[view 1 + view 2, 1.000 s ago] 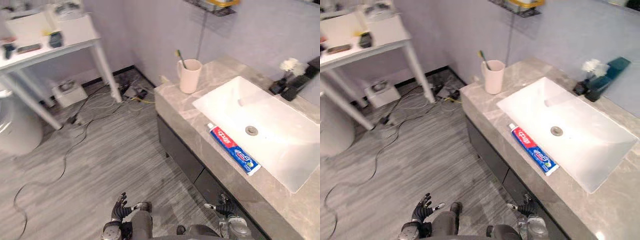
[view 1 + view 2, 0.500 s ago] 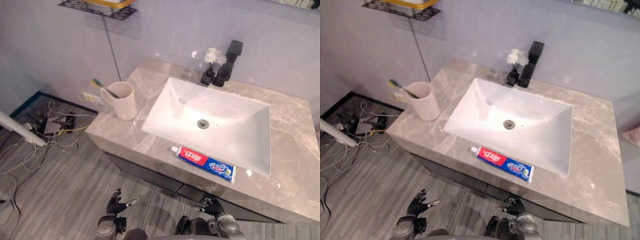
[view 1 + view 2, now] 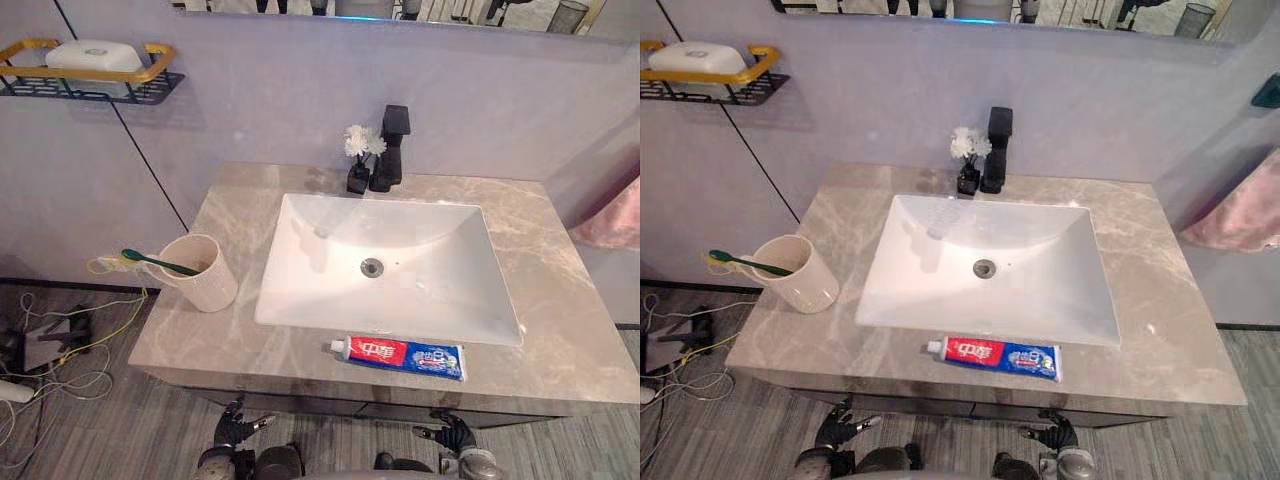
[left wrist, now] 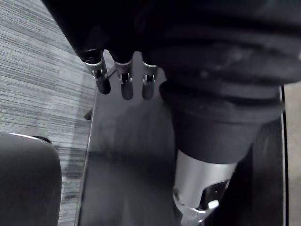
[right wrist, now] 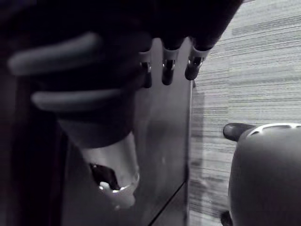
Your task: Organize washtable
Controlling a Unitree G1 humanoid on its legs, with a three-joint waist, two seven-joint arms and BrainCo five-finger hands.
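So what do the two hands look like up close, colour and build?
Both look alike. The left hand and right hand have slim silver fingers that end in dark rounded tips. A dark ribbed cover wraps the base of each thumb.

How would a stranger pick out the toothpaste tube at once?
Find the grey marble countertop with the white rectangular sink. On the strip between the basin and the front edge lies the red and blue toothpaste tube, white cap toward the beige cup. It alone lies flat on the counter.
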